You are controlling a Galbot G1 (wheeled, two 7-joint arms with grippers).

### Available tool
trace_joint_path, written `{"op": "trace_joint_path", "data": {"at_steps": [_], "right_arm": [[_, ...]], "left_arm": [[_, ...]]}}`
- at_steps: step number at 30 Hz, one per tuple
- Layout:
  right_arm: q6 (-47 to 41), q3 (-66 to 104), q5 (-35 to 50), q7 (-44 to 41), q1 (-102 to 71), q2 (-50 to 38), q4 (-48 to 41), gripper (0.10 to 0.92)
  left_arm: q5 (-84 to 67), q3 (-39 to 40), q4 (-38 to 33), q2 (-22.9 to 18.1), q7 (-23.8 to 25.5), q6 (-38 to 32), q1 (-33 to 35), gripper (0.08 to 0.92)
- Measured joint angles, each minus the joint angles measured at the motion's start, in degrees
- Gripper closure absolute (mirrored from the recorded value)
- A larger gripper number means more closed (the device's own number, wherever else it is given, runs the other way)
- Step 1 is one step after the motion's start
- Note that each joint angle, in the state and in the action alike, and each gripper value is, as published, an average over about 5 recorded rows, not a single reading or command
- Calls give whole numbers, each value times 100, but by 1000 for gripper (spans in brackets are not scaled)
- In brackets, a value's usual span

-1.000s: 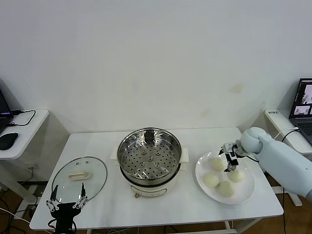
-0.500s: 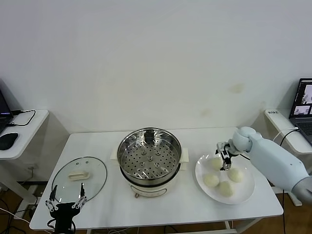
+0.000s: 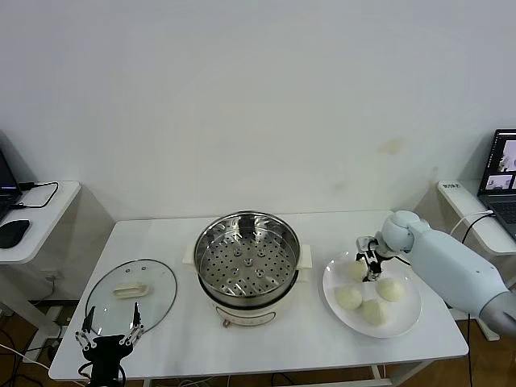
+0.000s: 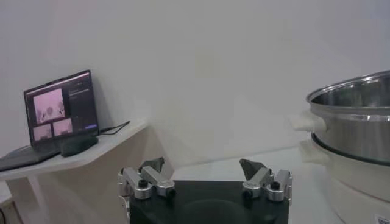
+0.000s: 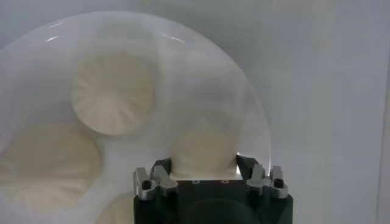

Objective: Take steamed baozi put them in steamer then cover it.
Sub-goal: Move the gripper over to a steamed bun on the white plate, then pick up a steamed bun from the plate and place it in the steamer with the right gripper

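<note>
Four cream-white baozi lie on a white plate (image 3: 407,316) at the right of the table. My right gripper (image 3: 369,263) is open and low over the baozi nearest the steamer (image 3: 356,271). In the right wrist view that baozi (image 5: 204,152) sits between the two fingertips (image 5: 161,167), and three more baozi (image 5: 113,91) lie to its left. The steel steamer (image 3: 247,258) stands mid-table, its perforated tray bare; its rim shows in the left wrist view (image 4: 356,97). The glass cover (image 3: 131,292) lies flat at the left. My left gripper (image 3: 110,334) (image 4: 203,167) is open and empty at the front left edge.
A side table with a laptop (image 4: 61,112) and a mouse (image 3: 12,232) stands to the left. Another laptop (image 3: 501,173) stands at the far right. A white wall lies behind the table.
My right gripper has moved down a little over the bun nearest the steamer. The left arm has not moved.
</note>
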Motion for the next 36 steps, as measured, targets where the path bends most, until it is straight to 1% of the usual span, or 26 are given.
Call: {"op": "trace_joint_path", "data": {"at_steps": [10, 16, 22, 29, 36], "right_arm": [[5, -284, 335, -65, 378, -289, 362, 398], [16, -651, 794, -80, 975, -590, 758, 397], [40, -1196, 1372, -44, 1848, -642, 1042, 392], [83, -1945, 2183, 160, 2909, -292, 1128, 395], [314, -2544, 2626, 385, 3510, 463, 965, 389]], "left_arm": [[-5, 1, -16, 57, 2, 1, -21, 177], [-38, 33, -27, 125, 15, 13, -46, 177], [-83, 92, -42, 217, 25, 21, -108, 177], [-164, 81, -26, 327, 26, 21, -174, 177], [-226, 7, -19, 363, 24, 24, -237, 177]]}}
